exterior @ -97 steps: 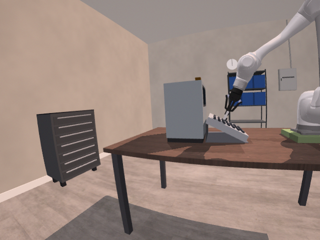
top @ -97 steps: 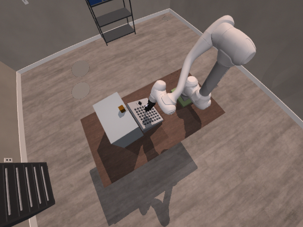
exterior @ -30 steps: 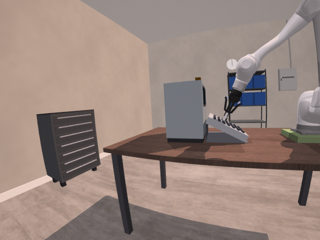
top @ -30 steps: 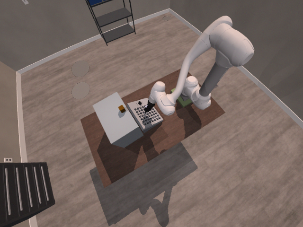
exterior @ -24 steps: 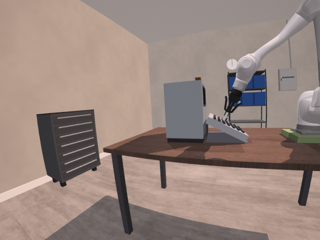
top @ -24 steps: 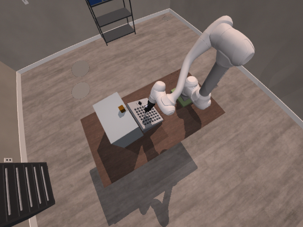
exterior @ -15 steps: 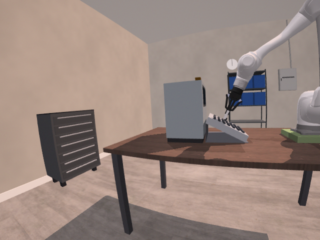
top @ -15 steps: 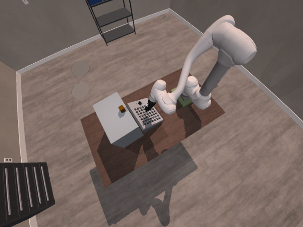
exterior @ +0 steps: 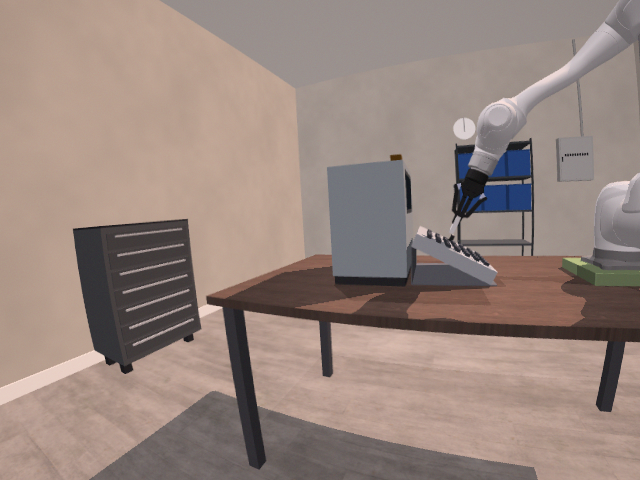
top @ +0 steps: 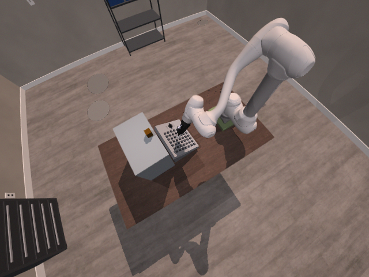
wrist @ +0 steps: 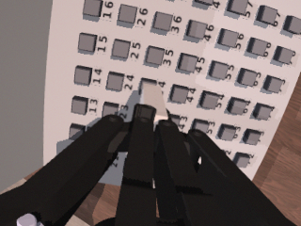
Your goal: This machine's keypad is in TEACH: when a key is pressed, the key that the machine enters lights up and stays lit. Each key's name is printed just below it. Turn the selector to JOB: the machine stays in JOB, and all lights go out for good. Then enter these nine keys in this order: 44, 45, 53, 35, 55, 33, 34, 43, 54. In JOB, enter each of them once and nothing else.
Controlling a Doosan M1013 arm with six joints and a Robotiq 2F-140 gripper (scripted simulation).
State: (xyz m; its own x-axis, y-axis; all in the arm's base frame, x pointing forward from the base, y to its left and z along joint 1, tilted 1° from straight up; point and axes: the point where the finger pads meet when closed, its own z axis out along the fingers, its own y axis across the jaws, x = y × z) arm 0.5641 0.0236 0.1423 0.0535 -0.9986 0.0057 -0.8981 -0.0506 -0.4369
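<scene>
Wood-floored room, brown table [exterior: 516, 304] in the middle, grey rug under its near end. Gripper [wrist: 152, 115] fully closed, nothing between the fingers; pale tip at the end of the shut fingers set down on the keypad [wrist: 63, 38]. Tip placed in the row of labels 14 and 24, on the third key [wrist: 150, 88] of that row, label hidden behind the tip. Neighbouring keys 15, 25, 35 one row up, 16, 26, 36 above those; all keys dark grey, none lit in the wrist view. Gripper [exterior: 454, 227] slanted down from the white arm [exterior: 522, 98] onto the upper part of the sloped keypad [exterior: 460, 258] in the exterior view. Black selector [top: 170, 125] at the upper edge of the keypad [top: 190, 149], just beside the gripper [top: 179, 131]; pointer position too small to read. Keypad joined to the front of a grey machine [top: 135, 143], with a small orange block [top: 148, 132] on its top. Arm base [exterior: 615, 227] mounted on a green plate [exterior: 594, 271] at the far right of the table. Dark drawer cabinet [exterior: 139, 289] against the left wall, well apart from the table. Shelf [exterior: 496, 196] with blue bins at the back wall, a round clock [exterior: 463, 127] and a grey wall box [exterior: 573, 157] near it.
</scene>
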